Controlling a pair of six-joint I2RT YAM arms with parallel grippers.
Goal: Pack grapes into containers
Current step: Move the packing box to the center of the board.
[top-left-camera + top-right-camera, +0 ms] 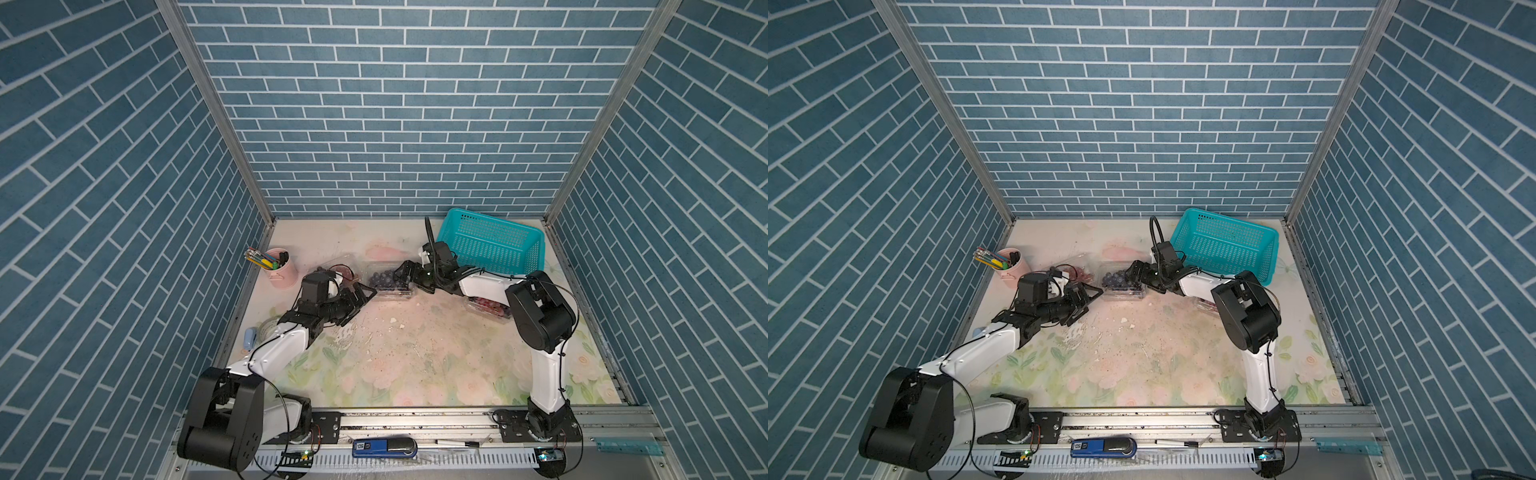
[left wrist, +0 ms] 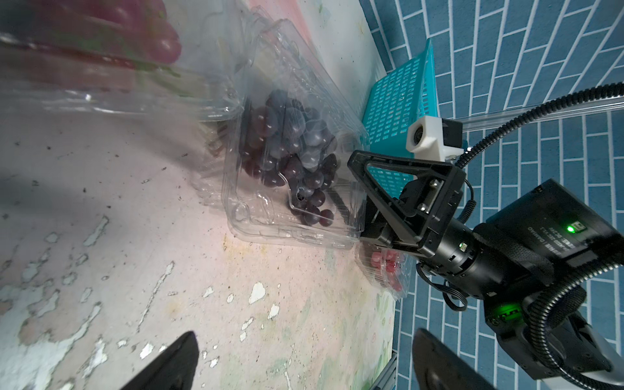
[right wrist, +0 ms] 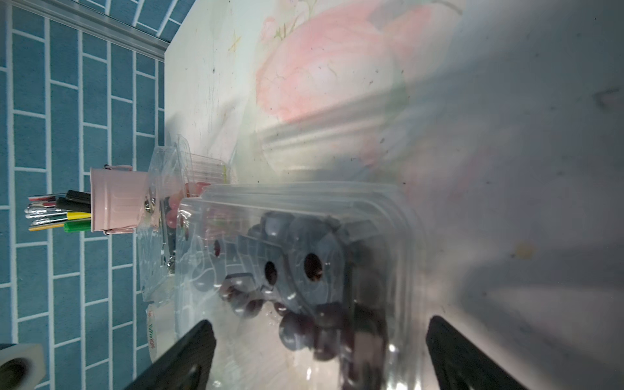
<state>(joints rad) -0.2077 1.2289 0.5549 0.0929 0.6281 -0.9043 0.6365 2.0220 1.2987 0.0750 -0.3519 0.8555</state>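
A clear container [image 1: 390,286] [image 1: 1121,286] of dark purple grapes [image 2: 290,162] sits mid-table in both top views, its lid lying over the berries [image 3: 297,270]. My left gripper [image 1: 362,297] [image 2: 309,361] is open, just left of it, with bare table between its fingers. My right gripper [image 1: 401,274] [image 3: 320,351] is open at the box's right end, jaws standing wide on either side of it. A second container with red grapes [image 1: 338,272] [image 2: 101,50] lies behind my left gripper. A third container of red grapes [image 1: 488,307] [image 2: 385,266] lies under my right arm.
A teal perforated basket [image 1: 492,245] [image 1: 1225,245] leans at the back right, close behind my right wrist. A pink pen cup [image 1: 282,270] [image 3: 116,202] stands at the back left. A tape roll [image 1: 268,328] and a small blue item [image 1: 249,337] lie by the left wall.
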